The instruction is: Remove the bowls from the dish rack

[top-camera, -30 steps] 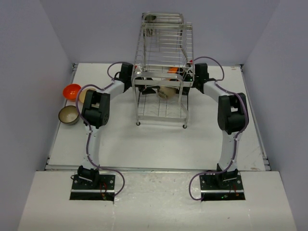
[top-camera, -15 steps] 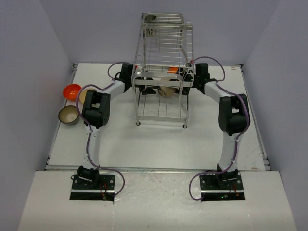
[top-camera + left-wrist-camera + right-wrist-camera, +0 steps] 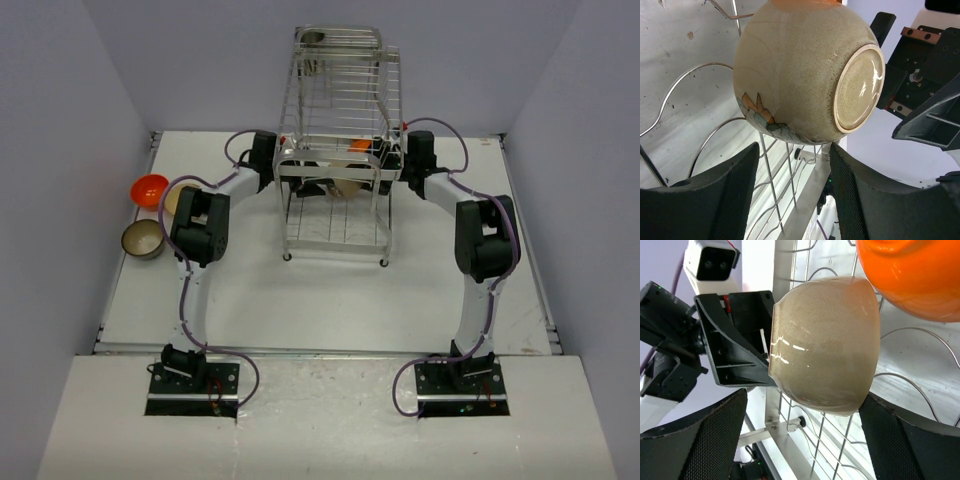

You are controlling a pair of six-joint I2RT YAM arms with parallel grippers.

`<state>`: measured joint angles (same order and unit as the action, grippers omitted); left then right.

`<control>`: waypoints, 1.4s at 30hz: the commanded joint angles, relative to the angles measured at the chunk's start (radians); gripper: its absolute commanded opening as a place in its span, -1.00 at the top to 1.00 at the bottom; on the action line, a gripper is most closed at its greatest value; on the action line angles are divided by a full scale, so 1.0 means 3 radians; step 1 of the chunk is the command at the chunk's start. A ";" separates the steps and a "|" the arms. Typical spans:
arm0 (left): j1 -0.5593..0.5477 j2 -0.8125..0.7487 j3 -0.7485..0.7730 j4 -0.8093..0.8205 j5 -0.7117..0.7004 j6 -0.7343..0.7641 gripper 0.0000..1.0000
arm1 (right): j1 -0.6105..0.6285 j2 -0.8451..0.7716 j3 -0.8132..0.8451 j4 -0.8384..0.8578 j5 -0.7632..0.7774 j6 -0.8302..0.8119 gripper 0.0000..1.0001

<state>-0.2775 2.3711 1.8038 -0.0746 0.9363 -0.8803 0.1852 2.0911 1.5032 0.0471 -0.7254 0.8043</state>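
On the lower tier of the dish rack (image 3: 338,100), the cream bowl (image 3: 822,345) lies on its side between both tools. The right tool (image 3: 802,397) is spread wide astride it, not yet clamped; the left tool (image 3: 794,147) is released just below its foot. Best to close the right squarely from rim to base, then draw out sideways, clear of the wire loops (image 3: 715,145) and the orange bowl (image 3: 910,275) just beside. 3 bowls (image 3: 147,212) sit at the table's (image 3: 330,300) left edge; the near table offers room.
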 commanded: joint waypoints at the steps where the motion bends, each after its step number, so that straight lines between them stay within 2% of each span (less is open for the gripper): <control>1: -0.0021 0.0042 0.0108 0.0100 0.0064 -0.0057 -0.19 | 0.0042 -0.0144 0.0128 0.0308 -0.0118 0.0146 -0.78; 9: -0.0021 0.0027 0.0133 0.0161 -0.0007 -0.0052 -0.18 | 0.0037 -0.0047 0.0154 0.0487 -0.0154 0.0300 -0.78; 20: -0.0011 0.0037 0.0195 0.0346 0.0064 -0.0103 -0.27 | 0.0042 0.0086 0.0174 0.0661 -0.0318 0.0417 -0.72; 23: -0.0011 0.0048 0.0190 0.0341 0.0070 -0.0098 -0.27 | 0.0042 0.0147 0.0154 0.0799 -0.0343 0.0535 -0.56; 25: -0.0006 0.0048 0.0190 0.0336 0.0080 -0.0103 -0.28 | 0.0037 0.0178 0.0133 0.0901 -0.0333 0.0616 -0.30; 29: -0.0006 0.0058 0.0195 0.0356 0.0085 -0.0118 -0.27 | 0.0042 0.0199 0.0047 0.1090 -0.0231 0.0775 -0.27; 32: -0.0006 0.0053 0.0190 0.0376 0.0085 -0.0144 -0.28 | 0.0063 0.0224 0.0062 0.1183 -0.0185 0.0826 -0.18; 34: -0.0006 0.0058 0.0185 0.0382 0.0095 -0.0149 -0.27 | 0.0073 0.0275 0.0067 0.1244 -0.0159 0.0893 0.00; 35: -0.0006 0.0053 0.0185 0.0387 0.0090 -0.0149 -0.27 | 0.0073 0.0285 0.0052 0.1355 -0.0139 0.0913 0.03; 42: 0.0000 0.0042 0.0149 0.0417 0.0085 -0.0159 -0.27 | 0.0104 0.0475 0.0077 0.1719 -0.0098 0.1225 0.03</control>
<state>-0.2771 2.3806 1.8225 0.0017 0.9390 -0.9092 0.2058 2.2059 1.5093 0.4671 -0.7681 1.1168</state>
